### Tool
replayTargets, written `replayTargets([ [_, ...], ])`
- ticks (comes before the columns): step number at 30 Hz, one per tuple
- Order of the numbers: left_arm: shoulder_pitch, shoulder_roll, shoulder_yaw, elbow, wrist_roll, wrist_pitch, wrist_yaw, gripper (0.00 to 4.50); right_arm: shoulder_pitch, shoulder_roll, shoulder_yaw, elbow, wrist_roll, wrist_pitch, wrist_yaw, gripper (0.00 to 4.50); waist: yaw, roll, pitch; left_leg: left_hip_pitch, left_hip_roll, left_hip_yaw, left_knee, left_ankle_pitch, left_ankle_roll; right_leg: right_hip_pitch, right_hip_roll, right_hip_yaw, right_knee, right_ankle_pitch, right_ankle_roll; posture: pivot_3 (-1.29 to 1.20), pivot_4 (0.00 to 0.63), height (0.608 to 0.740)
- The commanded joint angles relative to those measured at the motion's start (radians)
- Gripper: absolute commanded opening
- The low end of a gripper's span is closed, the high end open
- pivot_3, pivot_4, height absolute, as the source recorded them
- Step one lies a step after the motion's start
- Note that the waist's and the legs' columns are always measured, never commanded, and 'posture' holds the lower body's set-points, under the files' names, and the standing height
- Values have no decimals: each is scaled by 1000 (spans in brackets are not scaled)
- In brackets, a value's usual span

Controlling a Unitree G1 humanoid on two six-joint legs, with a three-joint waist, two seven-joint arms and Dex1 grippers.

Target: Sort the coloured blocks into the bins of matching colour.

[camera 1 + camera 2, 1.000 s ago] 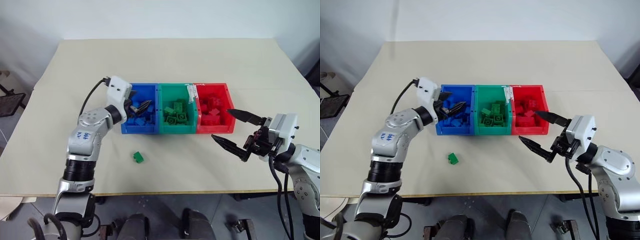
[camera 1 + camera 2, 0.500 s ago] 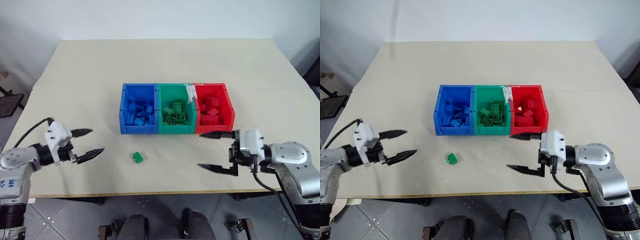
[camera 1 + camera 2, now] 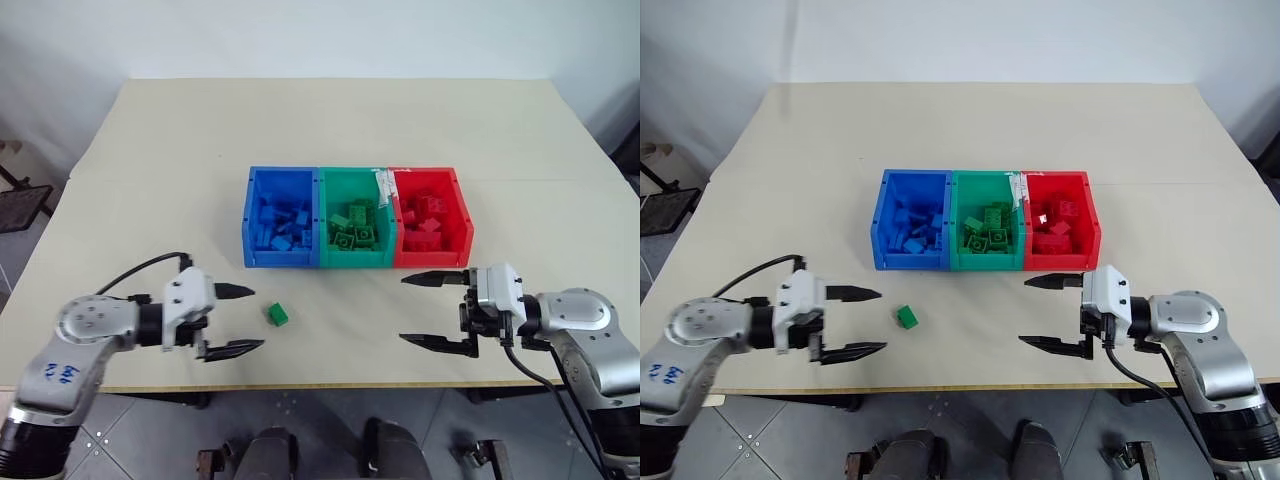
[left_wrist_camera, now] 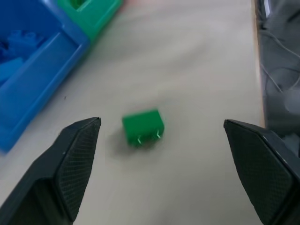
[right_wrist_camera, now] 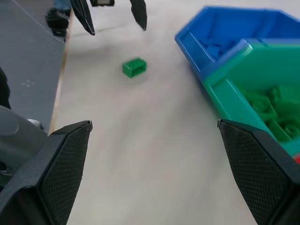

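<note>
Three joined bins stand mid-table: a blue bin [image 3: 280, 258], a green bin [image 3: 353, 259] and a red bin [image 3: 432, 258]. Each holds several blocks of its own colour. One green block [image 3: 277, 315] lies alone on the table in front of the blue bin. My left gripper [image 3: 256, 318] is open, low over the table just left of this block, pointing at it; the left wrist view has the green block [image 4: 143, 126] between the spread fingers. My right gripper [image 3: 404, 309] is open and empty, in front of the red bin, pointing left.
The beige table [image 3: 330, 130] stretches wide behind and beside the bins. Its front edge [image 3: 330, 382] runs just below both grippers. A white label strip [image 3: 383, 185] sits on the wall between the green and red bins.
My left gripper left the blue bin, swung out left and came down in front, beside the green block. My right gripper turned to point left and sank a little. Both stayed open.
</note>
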Motion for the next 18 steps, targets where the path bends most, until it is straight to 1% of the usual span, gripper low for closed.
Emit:
replayTargets([
  [1, -38, -28, -101, -66, 100, 117, 137, 4468, 34, -12, -39, -66, 12, 0, -21, 4500, -2, 0, 0, 0, 0, 0, 0, 0, 0, 0, 0, 1, 0, 0, 0, 0, 150, 740],
  [3, -55, -39, -139, -66, 153, 101, 173, 4468, 55, -13, -46, -85, 12, 4, -33, 4500, -3, 0, 0, 0, 0, 0, 0, 0, 0, 0, 0, 1, 0, 0, 0, 0, 150, 740],
  [5, -57, -69, -135, -75, 107, 201, 194, 4468, 80, -16, -53, -108, 5, 2, -43, 4500, -5, 0, 0, 0, 0, 1, -1, 0, 0, -1, 0, 1, 0, 0, 0, 0, 150, 740],
  [6, -53, -70, -135, -80, 87, 238, 188, 4468, 96, -21, -58, -120, -1, -2, -46, 4500, -4, 0, 0, 0, 0, 1, -1, 0, 0, -1, 0, 1, 0, 0, 0, 0, 150, 740],
  [9, -47, -17, -148, -66, 111, 266, 165, 3867, 135, -33, -73, -134, -12, -15, -49, 4500, -3, 0, 0, 0, 0, 0, -1, 0, 0, -1, 0, 1, 0, 0, 0, 0, 150, 740],
  [13, -59, 27, -150, -66, 100, 289, 142, 2569, 138, -32, -77, -133, -17, -20, -59, 4500, -4, 0, 0, 1, 0, 1, 0, 0, 0, 0, 0, 2, -1, 0, 0, 0, 150, 740],
  [16, -78, 32, -149, -62, 90, 293, 132, 1624, 130, -26, -78, -128, -20, -22, -66, 4500, -4, 0, 0, 1, 0, 1, -1, 0, 0, 0, 0, 2, -1, 0, 0, 0, 150, 740],
  [17, -87, 25, -148, -56, 87, 288, 133, 1448, 128, -24, -79, -126, -21, -23, -70, 4500, -4, 0, 0, 1, 0, 1, -1, 0, 0, 0, 0, 2, -1, 0, 0, 0, 150, 740],
  [18, -97, 6, -141, -47, 76, 270, 133, 1451, 126, -21, -84, -124, -22, -22, -80, 4500, -3, 0, 0, 1, 0, 1, -1, 0, 0, 0, 0, 2, -1, 0, 0, 0, 150, 740],
])
